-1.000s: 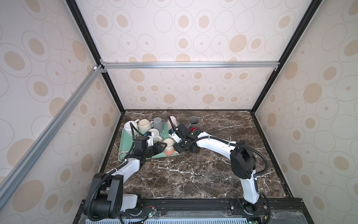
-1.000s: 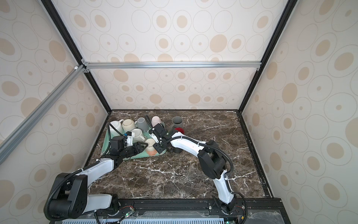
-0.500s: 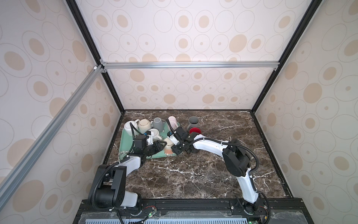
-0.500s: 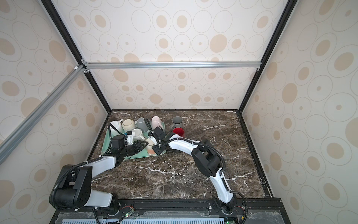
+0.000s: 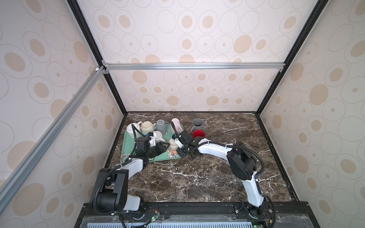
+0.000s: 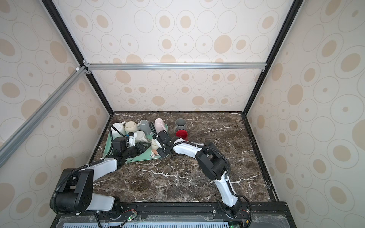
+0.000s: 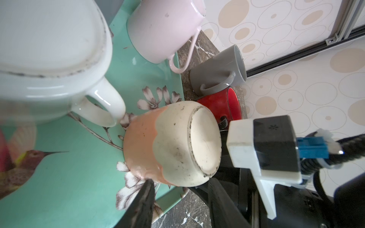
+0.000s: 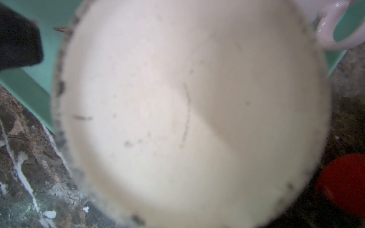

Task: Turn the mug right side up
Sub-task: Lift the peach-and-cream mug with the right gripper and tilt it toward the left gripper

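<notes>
Just at tray (image 5: 126, 151) edge, base-up mug (image 5: 173, 146), bare marble (image 5: 197, 177) beyond.

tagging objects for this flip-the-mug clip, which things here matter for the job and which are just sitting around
Job: upside-down peach-and-cream mug, right gripper, left gripper.

Lying about: teal tray, pink mug, white mug, grey mug on the table, red mug.
</notes>
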